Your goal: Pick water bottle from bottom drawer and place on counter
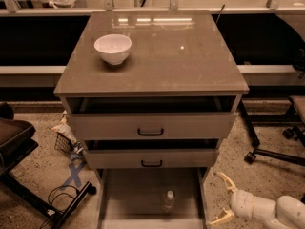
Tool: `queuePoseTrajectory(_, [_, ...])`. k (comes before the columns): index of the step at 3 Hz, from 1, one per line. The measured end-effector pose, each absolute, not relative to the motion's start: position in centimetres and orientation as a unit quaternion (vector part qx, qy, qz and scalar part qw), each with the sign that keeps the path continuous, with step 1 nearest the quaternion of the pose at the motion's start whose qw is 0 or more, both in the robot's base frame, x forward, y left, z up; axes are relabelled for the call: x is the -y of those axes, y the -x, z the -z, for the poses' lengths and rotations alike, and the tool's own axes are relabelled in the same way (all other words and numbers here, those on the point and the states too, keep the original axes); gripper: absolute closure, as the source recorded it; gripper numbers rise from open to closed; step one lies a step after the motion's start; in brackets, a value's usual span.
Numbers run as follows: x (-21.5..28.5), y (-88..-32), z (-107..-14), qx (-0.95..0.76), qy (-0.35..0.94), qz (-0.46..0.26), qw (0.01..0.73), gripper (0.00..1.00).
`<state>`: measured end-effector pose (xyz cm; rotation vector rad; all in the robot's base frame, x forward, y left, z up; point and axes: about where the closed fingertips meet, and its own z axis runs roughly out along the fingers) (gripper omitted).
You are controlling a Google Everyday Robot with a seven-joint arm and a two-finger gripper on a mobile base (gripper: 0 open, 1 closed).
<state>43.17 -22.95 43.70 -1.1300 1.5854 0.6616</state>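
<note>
Water bottle (168,200) sits on the floor of the bottom drawer (128,194), which is pulled out at the foot of the drawer cabinet (195,127). It is near the drawer's front and a little right of its middle. Its white cap points toward the cabinet. The clear body is faint against the drawer floor, and I cannot tell whether it stands or lies.

The gripper (220,199) hangs low, just off the cabinet's right side, beside the open drawer's right rail. It is about level with the bottle and apart from it, with the rail between them. The jaws are spread wide, and the pale fingertips (228,181) point left toward the drawer. They hold nothing and touch nothing.

The arm behind the gripper is cut off at the lower right corner, and the bottom drawer's front runs off the lower edge. The two upper drawers (109,127) are partly pulled out, and their insides are too dark to read.

On top of the cabinet, the bench (186,61) carries a white bowl (113,48) left of its middle.
</note>
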Motion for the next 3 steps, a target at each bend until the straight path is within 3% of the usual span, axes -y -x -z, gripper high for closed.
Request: queuePoseTrajectory(3, [16.9,-44.8,-30.2,-0.653,0.453,-0.352,0.494,0.0])
